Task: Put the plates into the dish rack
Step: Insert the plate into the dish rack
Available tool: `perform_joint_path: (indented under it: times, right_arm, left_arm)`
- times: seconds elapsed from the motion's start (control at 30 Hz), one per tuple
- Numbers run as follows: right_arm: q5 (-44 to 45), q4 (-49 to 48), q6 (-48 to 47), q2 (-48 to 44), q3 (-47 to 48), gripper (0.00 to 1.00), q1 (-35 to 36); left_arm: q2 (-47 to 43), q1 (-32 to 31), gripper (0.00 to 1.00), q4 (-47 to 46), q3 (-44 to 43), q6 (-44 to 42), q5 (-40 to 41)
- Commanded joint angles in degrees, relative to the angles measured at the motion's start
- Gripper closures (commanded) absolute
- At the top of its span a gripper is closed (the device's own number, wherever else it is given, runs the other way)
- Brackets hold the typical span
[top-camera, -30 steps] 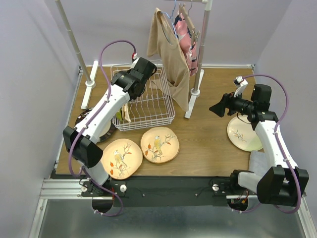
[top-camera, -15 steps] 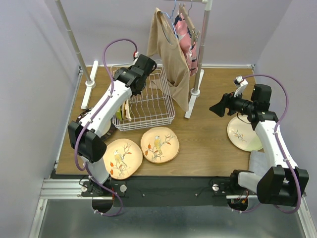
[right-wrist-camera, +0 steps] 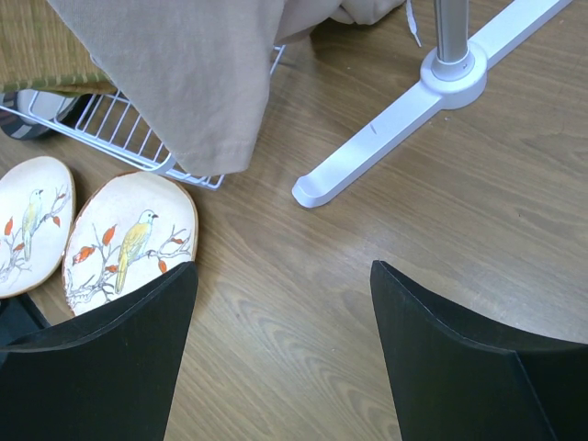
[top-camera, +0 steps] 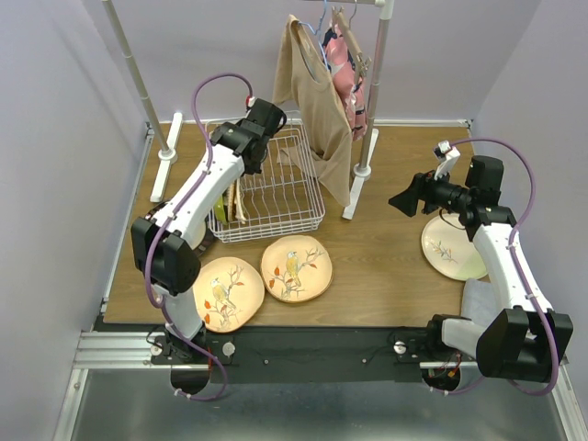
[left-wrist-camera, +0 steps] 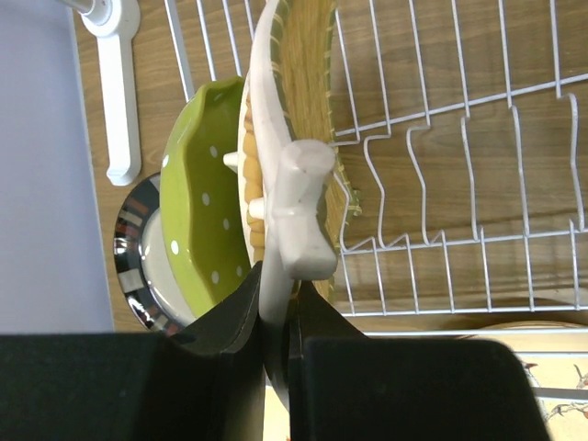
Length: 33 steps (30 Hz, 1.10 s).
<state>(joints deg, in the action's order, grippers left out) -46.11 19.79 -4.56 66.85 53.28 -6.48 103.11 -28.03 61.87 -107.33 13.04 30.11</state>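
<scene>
One woven plate [left-wrist-camera: 308, 73] pinched by its rim in my left claw [left-wrist-camera: 278, 276], jaws nearly closed. Settle it upright between dish rack [top-camera: 292, 220] prongs beside lime plate [left-wrist-camera: 197, 211], then release.

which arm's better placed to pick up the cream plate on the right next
Right. The right fingers are open and empty, close to the cream plate; the left fingers are shut on a woven plate standing in the dish rack.
</scene>
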Motion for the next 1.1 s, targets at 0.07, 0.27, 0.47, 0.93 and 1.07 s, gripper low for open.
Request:
perform_joint_path:
  times: [0.07, 0.27, 0.47, 0.93, 1.07]
  right_arm:
    - [1.0, -0.9, -0.8, -0.1, -0.6, 0.16, -0.4]
    - [1.4, -0.9, -1.1, -0.1, -0.7, 0.16, -0.4]
    - [1.6, -0.9, -1.1, 0.1, -0.7, 0.16, -0.4]
    - [2.4, -0.9, -1.2, 0.3, -0.7, 0.16, -0.4]
    - [2.5, -0.9, -1.2, 0.3, -0.7, 0.16, -0.4]
  left_arm:
    - [-0.1, 1.8, 0.73, -3.0, -1.8, -0.5, -1.7]
    - [0.3, 2.6, 0.63, -4.5, -1.6, -0.7, -3.4]
    - [-0.1, 3.5, 0.58, -5.0, -2.5, -1.1, -3.6]
    - [-1.3, 5.2, 0.58, -8.5, 1.3, -2.1, -5.1]
    - [-0.4, 5.2, 0.60, -8.6, -0.8, -2.4, -5.2]
